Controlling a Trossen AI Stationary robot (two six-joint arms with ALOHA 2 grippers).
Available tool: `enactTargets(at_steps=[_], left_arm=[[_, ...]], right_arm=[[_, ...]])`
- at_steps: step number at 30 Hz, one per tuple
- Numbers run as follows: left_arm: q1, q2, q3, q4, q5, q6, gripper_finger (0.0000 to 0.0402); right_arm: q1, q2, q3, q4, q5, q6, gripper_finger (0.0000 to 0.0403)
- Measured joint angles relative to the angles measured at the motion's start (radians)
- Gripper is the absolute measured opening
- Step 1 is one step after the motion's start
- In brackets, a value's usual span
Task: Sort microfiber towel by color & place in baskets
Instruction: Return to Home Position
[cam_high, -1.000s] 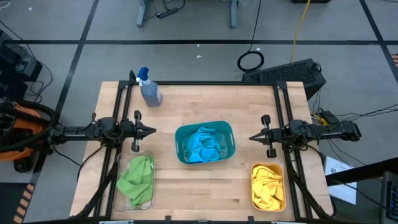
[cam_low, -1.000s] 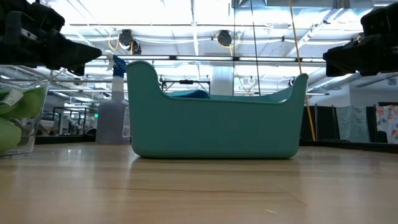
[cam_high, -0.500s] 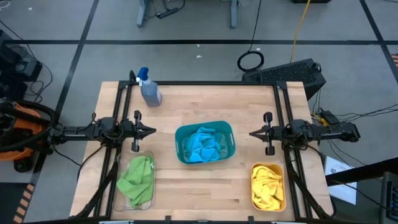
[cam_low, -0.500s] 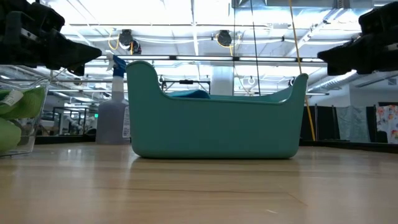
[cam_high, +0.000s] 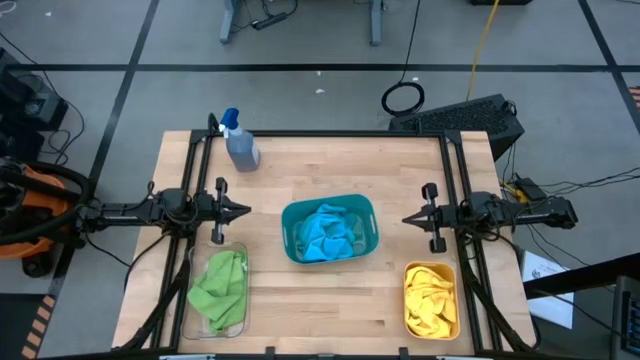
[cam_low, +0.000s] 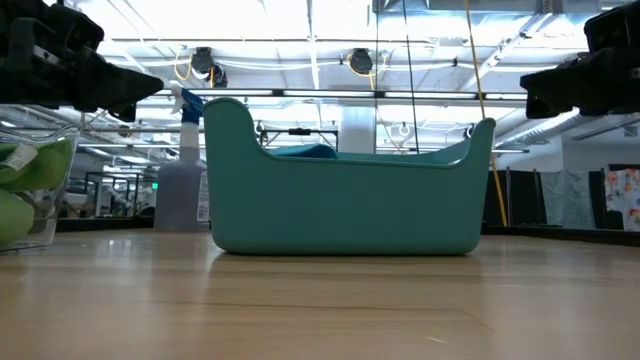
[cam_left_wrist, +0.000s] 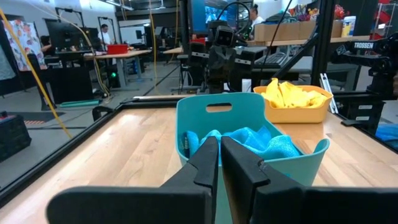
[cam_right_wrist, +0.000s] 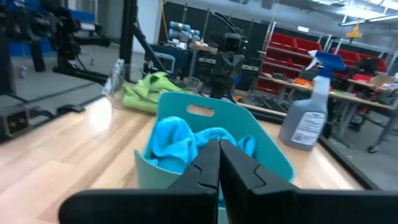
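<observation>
The teal basket (cam_high: 286, 232) stands mid-table with bright blue microfiber towels (cam_high: 328, 233) bunched inside. At the near left, a clear basket (cam_high: 243, 320) holds lime green towels (cam_high: 220, 285). An orange basket (cam_high: 430, 266) at the near right holds yellow towels (cam_high: 430, 302). My left gripper (cam_high: 247, 211) hangs level above the table's left side, shut and empty, pointing at the teal basket (cam_left_wrist: 249, 112). My right gripper (cam_high: 405, 218) mirrors it from the right side, also shut and empty, well short of the basket (cam_right_wrist: 186, 112).
A grey spray bottle with a blue top (cam_high: 240, 145) stands at the far left corner. Black frame rails (cam_high: 195, 170) run along the table's left and right sides. Bare wood lies between the baskets and along the far half of the table.
</observation>
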Motion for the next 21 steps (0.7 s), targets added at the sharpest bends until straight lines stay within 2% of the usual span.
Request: enactTargets(at_steps=[12, 21], left_arm=[[0.0, 0.0, 0.0, 0.0, 0.0, 0.0, 0.0027], [0.0, 0.0, 0.0, 0.0, 0.0, 0.0, 0.0027]], right_arm=[[-0.08, 0.0, 0.0, 0.0, -0.009, -0.036, 0.0], [-0.105, 0.0, 0.0, 0.003, -0.034, 0.033, 0.0]])
